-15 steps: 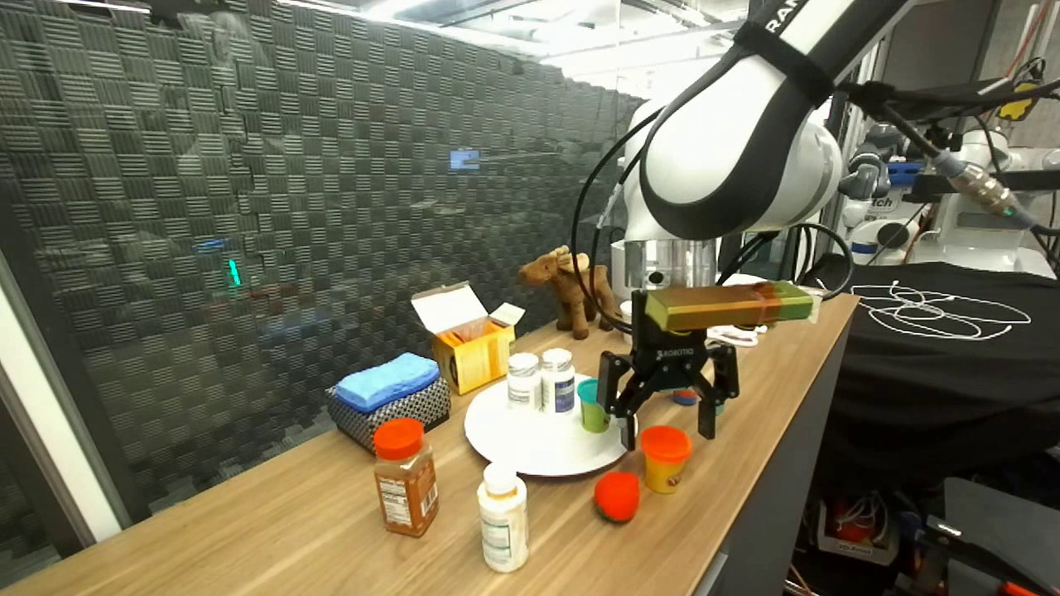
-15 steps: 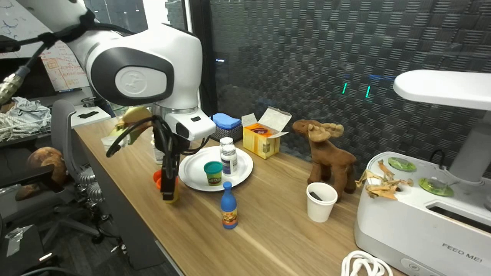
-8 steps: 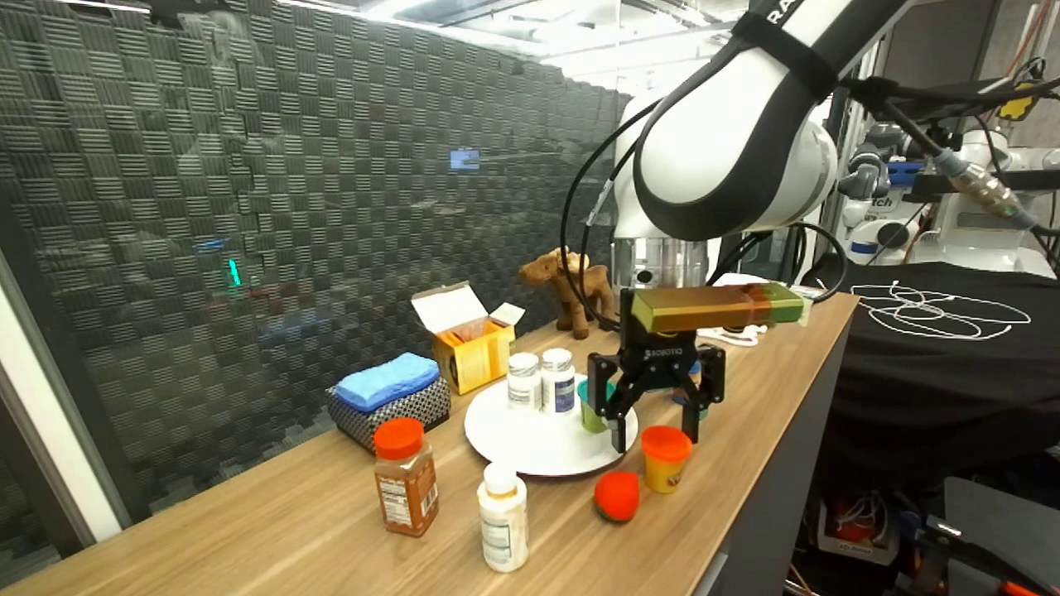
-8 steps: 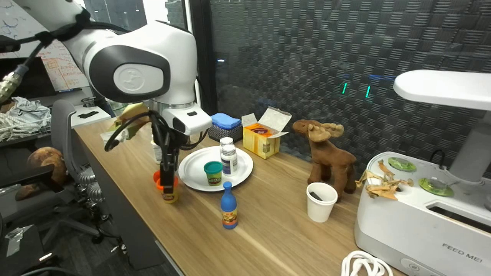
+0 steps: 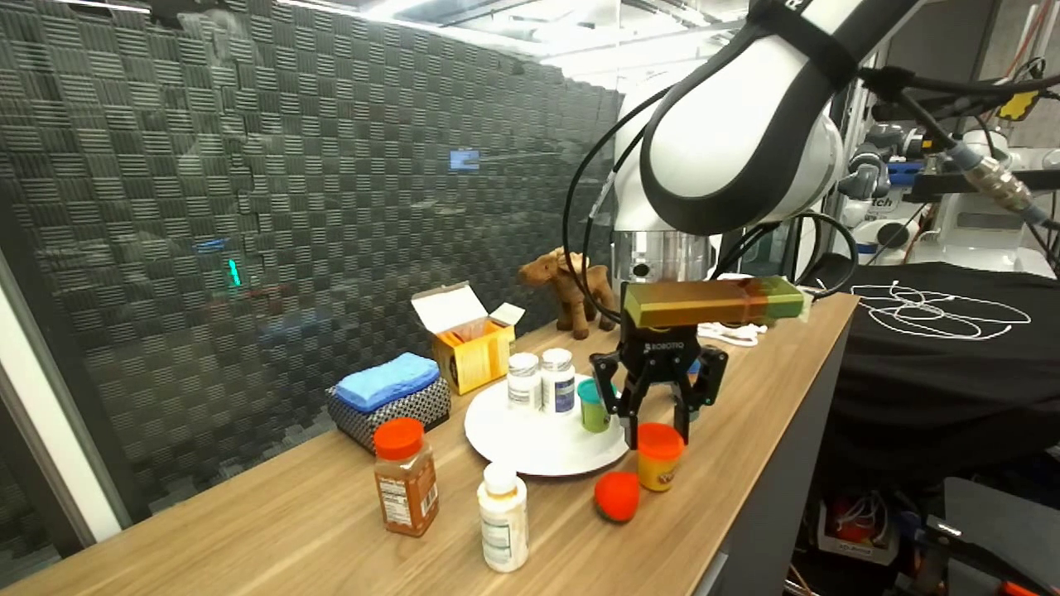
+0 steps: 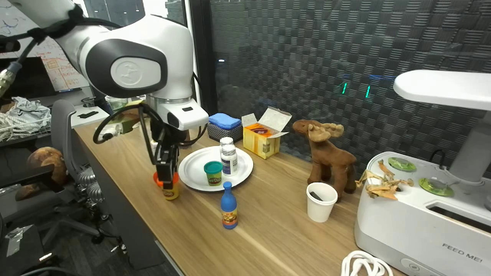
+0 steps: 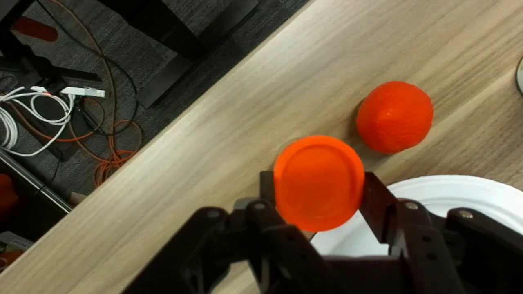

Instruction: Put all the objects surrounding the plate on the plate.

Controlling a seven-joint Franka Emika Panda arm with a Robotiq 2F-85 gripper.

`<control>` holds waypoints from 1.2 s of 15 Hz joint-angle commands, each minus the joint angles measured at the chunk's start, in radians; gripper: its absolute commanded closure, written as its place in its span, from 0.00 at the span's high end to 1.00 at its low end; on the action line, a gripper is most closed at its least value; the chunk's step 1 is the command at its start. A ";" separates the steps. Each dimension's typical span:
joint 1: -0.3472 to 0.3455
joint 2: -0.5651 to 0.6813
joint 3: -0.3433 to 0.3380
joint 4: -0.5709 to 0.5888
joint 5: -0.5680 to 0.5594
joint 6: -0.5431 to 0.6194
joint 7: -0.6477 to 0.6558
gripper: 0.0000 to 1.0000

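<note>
Gripper (image 5: 657,439) is at the orange-lidded Play-Doh tub (image 5: 658,474), fingers (image 7: 376,204) partway closed, one on each side of the lid and both touching it in the wrist view; tub is gripped, upright. Its base still touches the wooden tabletop (image 5: 315,530). Tub is off the white plate (image 5: 530,451), just beside the rim. Red ball-like object (image 7: 394,117) is on the tabletop near the tub, also off the plate. On the plate, all upright: teal-lidded Play-Doh tub (image 6: 213,174) and two white pill bottles (image 5: 523,387), these two just beside each other. Off the plate, both standing on the tabletop: a third white pill bottle (image 5: 503,526) and a brown spice jar (image 5: 406,488) with an orange-red lid. Yellow carton (image 5: 476,362), flaps up, stands near the plate; brown plush moose (image 6: 330,158) is farther off, with a white paper cup (image 6: 320,209) near it.
</note>
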 commanded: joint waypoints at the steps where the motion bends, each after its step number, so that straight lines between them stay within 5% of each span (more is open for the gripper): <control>1: 0.012 -0.067 -0.002 -0.006 -0.083 -0.004 0.109 0.29; 6: 0.013 -0.032 0.025 0.105 -0.128 -0.029 0.131 0.29; 18: 0.052 0.322 0.027 0.468 -0.114 0.021 0.005 0.29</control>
